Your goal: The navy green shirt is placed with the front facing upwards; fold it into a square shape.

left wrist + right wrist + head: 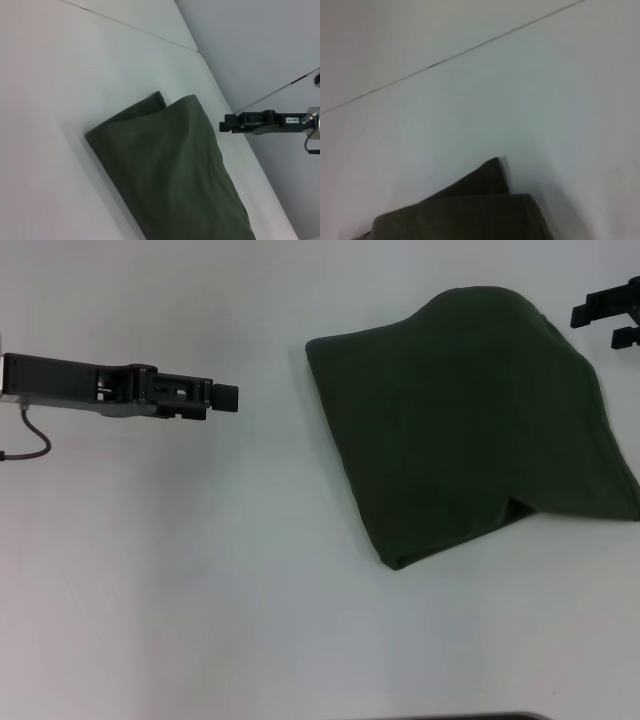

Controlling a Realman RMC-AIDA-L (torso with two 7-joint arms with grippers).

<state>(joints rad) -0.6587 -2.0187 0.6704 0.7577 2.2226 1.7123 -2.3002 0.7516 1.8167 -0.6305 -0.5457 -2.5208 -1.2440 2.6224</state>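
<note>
Olive cloth, one navy green shirt (470, 420) partly folded, two grippers apart: left gripper (228, 397), right gripper (600, 315)

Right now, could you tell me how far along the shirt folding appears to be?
The navy green shirt lies broad and loose, only partly folded, with no lettering, collar or sleeves showing. Nothing is in hand: the left gripper hovers apart to its left, and the right gripper sits by its far right corner. The outline is skewed, with one edge lifted near the front right, so squaring it up seems left.

The partly folded navy green shirt (170, 165) lies on the white table (60, 75), the right hand (223, 125) hovering beyond it.
</note>
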